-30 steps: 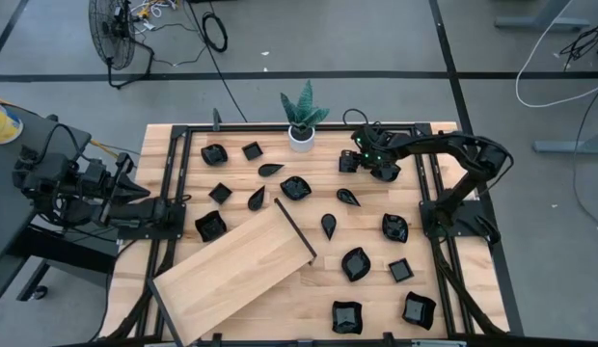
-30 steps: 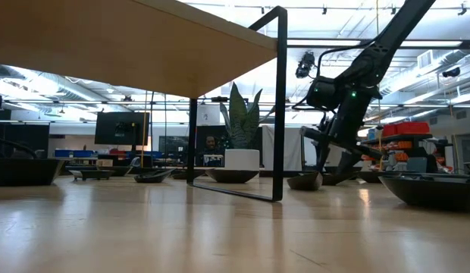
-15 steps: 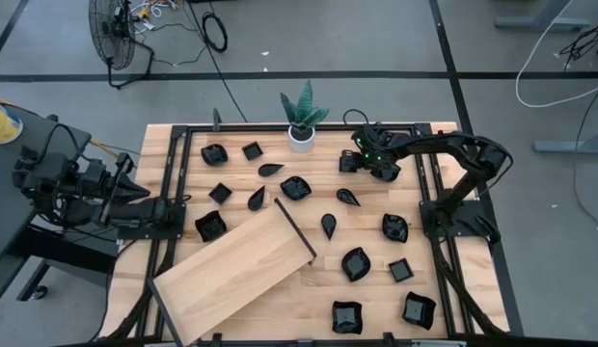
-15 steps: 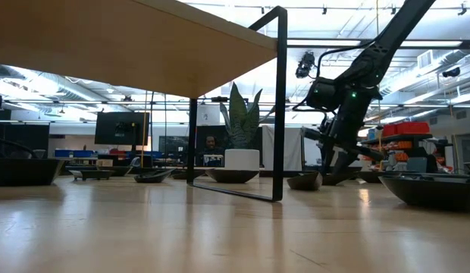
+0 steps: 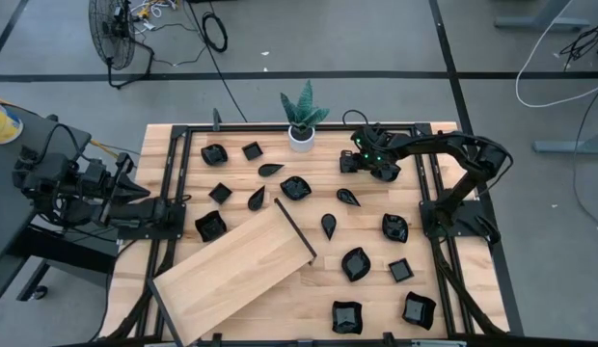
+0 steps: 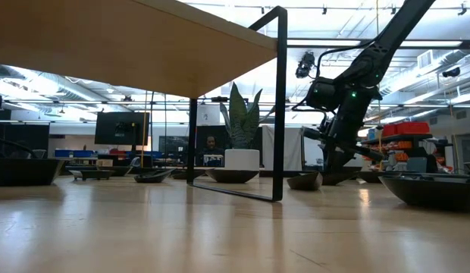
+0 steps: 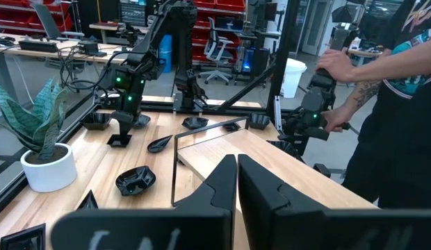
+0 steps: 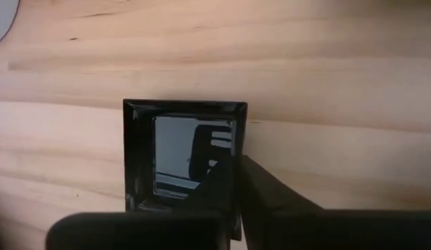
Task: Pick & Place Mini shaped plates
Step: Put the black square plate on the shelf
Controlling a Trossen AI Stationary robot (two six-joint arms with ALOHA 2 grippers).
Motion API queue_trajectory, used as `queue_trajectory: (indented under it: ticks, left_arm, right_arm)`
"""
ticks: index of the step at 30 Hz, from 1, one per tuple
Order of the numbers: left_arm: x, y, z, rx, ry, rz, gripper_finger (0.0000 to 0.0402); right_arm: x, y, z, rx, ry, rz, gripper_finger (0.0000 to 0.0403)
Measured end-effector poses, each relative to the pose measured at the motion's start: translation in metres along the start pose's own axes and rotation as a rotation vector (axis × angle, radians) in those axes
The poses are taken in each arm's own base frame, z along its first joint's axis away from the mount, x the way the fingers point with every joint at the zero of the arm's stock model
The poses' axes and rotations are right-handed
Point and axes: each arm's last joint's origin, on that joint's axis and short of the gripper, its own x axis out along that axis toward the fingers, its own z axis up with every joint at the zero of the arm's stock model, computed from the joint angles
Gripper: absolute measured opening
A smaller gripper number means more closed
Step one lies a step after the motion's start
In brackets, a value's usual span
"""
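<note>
Several small glossy black mini shaped plates lie scattered flat on the wooden table [image 5: 376, 289]. One of them is a square plate [image 8: 182, 154], also seen at the far right [image 5: 346, 162], and it rests flat on the wood. My right gripper [image 5: 355, 161] [image 8: 236, 182] is lowered onto it and shut on its rim; in the low view my right gripper [image 6: 330, 168] reaches down to the tabletop. My left gripper [image 5: 137, 192] [image 7: 237, 182] waits shut and level beyond the table's left edge, holding nothing. My right gripper pinches one side rim [image 8: 240, 142] of the square plate, with one finger [image 8: 217, 182] inside the dish and the other finger [image 8: 274, 198] outside it. The fingers slant down from the table's right. The plate lies flat on the table.
A large light wooden board [image 5: 236, 265] on a black frame lies askew at the near left. A white pot with a green plant [image 5: 301, 135] stands at the far edge. Other plates [image 5: 348, 197] [image 5: 394, 227] lie near the right arm. A person [image 7: 389, 90] stands beyond the table.
My right gripper has shut onto the square plate's rim while staying in place. The plate has stayed on the table.
</note>
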Motion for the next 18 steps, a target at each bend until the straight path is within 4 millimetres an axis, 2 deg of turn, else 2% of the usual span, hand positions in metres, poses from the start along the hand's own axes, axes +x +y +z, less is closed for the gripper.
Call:
queue_trajectory:
  ticks: [7,18]
  left_arm:
    - [0.000,0.000,0.000,0.000,0.000,0.000,0.0018]
    - [0.000,0.000,0.000,0.000,0.000,0.000,0.0018]
  right_arm:
    - [-0.006,0.002,0.000,-0.005,-0.004,0.024,0.0007]
    - [-0.041,0.009,-0.003,-0.068,-0.053,0.109,0.0001]
